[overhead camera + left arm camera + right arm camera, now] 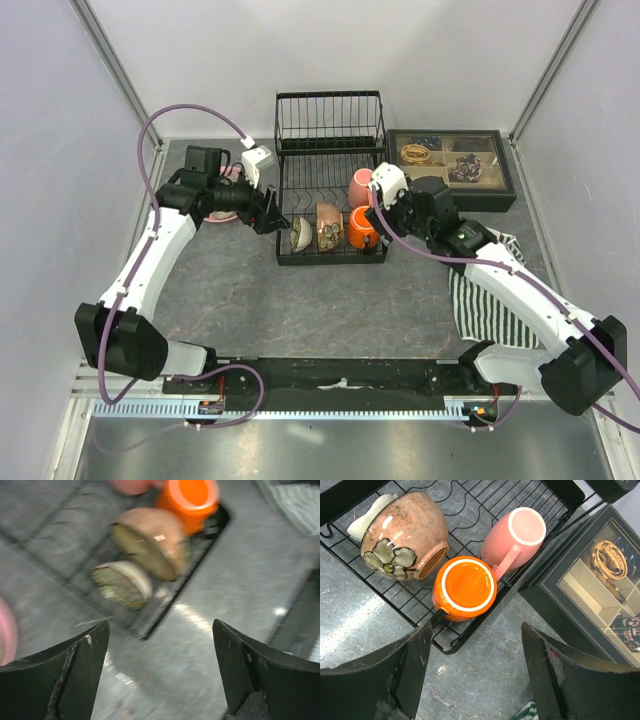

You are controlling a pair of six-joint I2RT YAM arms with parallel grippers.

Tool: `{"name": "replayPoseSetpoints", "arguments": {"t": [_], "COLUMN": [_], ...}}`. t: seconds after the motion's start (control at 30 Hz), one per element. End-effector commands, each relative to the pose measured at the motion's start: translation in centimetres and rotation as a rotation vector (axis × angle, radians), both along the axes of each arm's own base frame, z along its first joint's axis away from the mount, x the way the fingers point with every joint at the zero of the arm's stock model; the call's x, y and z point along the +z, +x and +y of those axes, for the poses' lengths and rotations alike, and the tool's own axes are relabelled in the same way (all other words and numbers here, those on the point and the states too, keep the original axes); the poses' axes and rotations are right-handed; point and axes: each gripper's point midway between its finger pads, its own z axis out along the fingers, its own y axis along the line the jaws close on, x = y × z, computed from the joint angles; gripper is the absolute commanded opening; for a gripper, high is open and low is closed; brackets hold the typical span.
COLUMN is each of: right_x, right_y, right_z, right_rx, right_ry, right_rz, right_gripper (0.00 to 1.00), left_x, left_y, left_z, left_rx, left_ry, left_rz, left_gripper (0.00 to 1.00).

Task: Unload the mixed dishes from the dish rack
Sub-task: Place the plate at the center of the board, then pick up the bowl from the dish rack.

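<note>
**Dish rack** (pixel 330 122): black wire, far centre of the table (pixel 330 300). The upright slotted back stood on the far side and the flat basket on the near side.

**Small pale bowl** (pixel 298 235): stood on edge at the basket's near left corner. The right wrist view caught only a white sliver of it behind the next item.

**Brown bowl** (pixel 329 227): lay on its side just right of the pale bowl. The overhead view showed its patterned outside. The right wrist view also showed the speckled outer wall with a painted flower.

**Orange mug** (pixel 465 587): near right corner of the basket, on its side.

**Pink mug** (pixel 512 535): just beyond the orange mug, with its handle reaching toward it.

**Pink plate** (pixel 228 213): on the table left of the rack, largely hidden under the left arm. The blurred left wrist view caught it only as a pink edge.

**Left gripper** (pixel 160 625): jaws spread wide with nothing between them, above the table just off the basket's near left corner.

**Right gripper** (pixel 476 626): jaws spread wide and empty, over the basket's near right corner. In its own view the orange mug sat between the fingers.

**Trinket tray** (pixel 450 165): dark and compartmented, just right of the rack. Its contents were clearest in the right wrist view.

**Striped cloth** (pixel 480 300): near right, under the right arm.
</note>
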Motion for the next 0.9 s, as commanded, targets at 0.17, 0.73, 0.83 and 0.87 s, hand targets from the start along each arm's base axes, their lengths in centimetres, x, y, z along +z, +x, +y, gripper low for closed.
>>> {"name": "replayPoseSetpoints", "arguments": {"t": [0.17, 0.73, 0.83, 0.87], "right_x": [-1.6, -1.5, -1.4, -1.3], "right_y": [-0.2, -0.2, -0.6, -0.8], "right_z": [-0.8, -3.4, -3.4, -3.4], "right_rx": [-0.013, -0.061, -0.048, -0.047], "right_ry": [-0.003, 0.018, 0.03, 0.031], "right_rz": [-0.024, -0.041, -0.045, -0.05], "right_gripper": [0.79, 0.77, 0.77, 0.77], "left_x": [0.5, -6.4, -7.1, -7.5], "left_y": [-1.1, 3.9, 4.4, 4.5], "left_z": [-5.3, -8.1, -8.6, -8.7], "left_rx": [-0.174, -0.062, -0.046, -0.043], "left_ry": [-0.334, -0.314, -0.31, -0.305], "left_rz": [0.253, 0.385, 0.388, 0.394], "left_gripper": [0.85, 0.7, 0.68, 0.68]}}
